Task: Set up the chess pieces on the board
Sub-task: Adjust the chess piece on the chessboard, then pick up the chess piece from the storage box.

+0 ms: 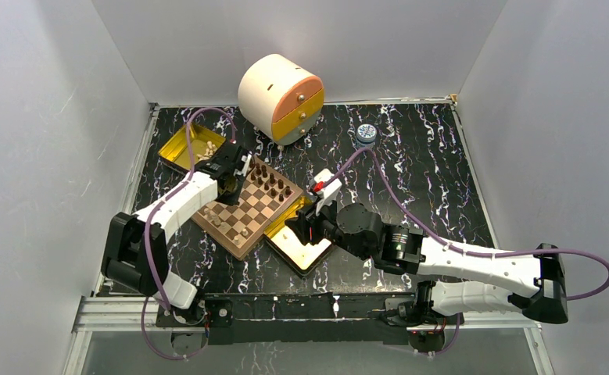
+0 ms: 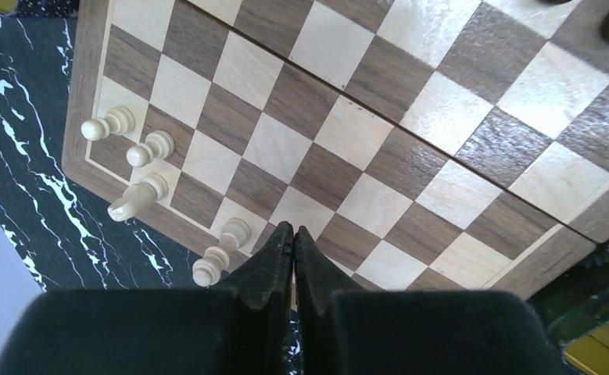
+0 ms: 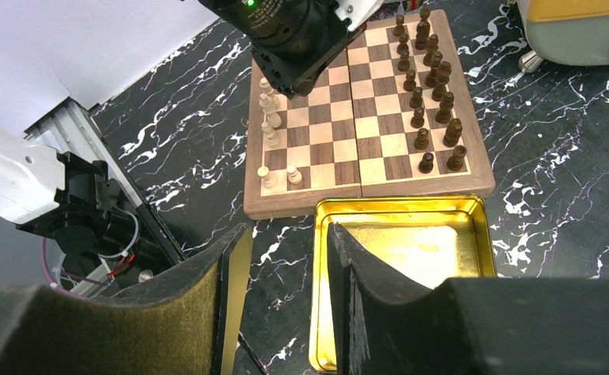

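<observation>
Over the light end of the board [image 1: 248,205], your left hand [image 2: 294,234] is pinched fully closed with nothing between its fingers. It hangs just above the edge squares, next to a few tan chess pieces [image 2: 146,148] lined up there. Makes sense, that's the side left to fill, since the dark pieces [image 3: 430,86] already stand in two rows at the other end. Your right hand [image 3: 285,230] is partly open above the gold tin [image 3: 399,205] just beside the board, which looks bare. My guess: the remaining tan ones sit in the back-left tin [image 1: 174,144], so reach there next.
</observation>
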Available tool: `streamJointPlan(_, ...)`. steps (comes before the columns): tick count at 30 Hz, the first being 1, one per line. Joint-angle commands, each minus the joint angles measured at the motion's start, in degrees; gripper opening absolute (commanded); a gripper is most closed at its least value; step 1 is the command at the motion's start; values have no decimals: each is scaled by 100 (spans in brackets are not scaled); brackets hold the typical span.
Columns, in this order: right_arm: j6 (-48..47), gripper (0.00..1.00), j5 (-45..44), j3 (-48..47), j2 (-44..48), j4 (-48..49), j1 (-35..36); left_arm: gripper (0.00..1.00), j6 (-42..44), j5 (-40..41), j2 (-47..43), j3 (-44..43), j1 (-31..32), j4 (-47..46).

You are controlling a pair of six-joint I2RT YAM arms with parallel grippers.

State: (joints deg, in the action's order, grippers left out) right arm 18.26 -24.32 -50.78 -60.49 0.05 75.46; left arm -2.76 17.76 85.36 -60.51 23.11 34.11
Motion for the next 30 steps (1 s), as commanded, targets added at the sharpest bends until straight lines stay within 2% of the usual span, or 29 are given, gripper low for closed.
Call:
streamJointPlan(1, 47, 49, -141, -160, 158, 256, 14, 1, 131, 122, 108, -94, 27, 261)
streamJointPlan(11, 47, 49, -128, -166, 135, 282, 20, 0, 566, -442, 411, -8, 27, 430)
streamJointPlan(17, 33, 49, -137, -188, 129, 259, 17, 1, 458, -293, 496, -65, 31, 415)
streamJointPlan(21, 97, 49, -127, -157, 114, 160, 15, 14, 316, 121, 342, -507, 28, 261)
streamJointPlan(25, 369, 55, 9, -113, 53, -128, 21, 41, 59, 944, 410, -1369, 14, -41)
streamJointPlan(28, 504, 63, 37, -107, 37, -413, 17, 45, 64, 1341, 543, -1734, -195, -528)
streamJointPlan(30, 644, 71, -63, -107, 66, -569, 15, 46, 43, 1140, 728, -2032, -461, -685)
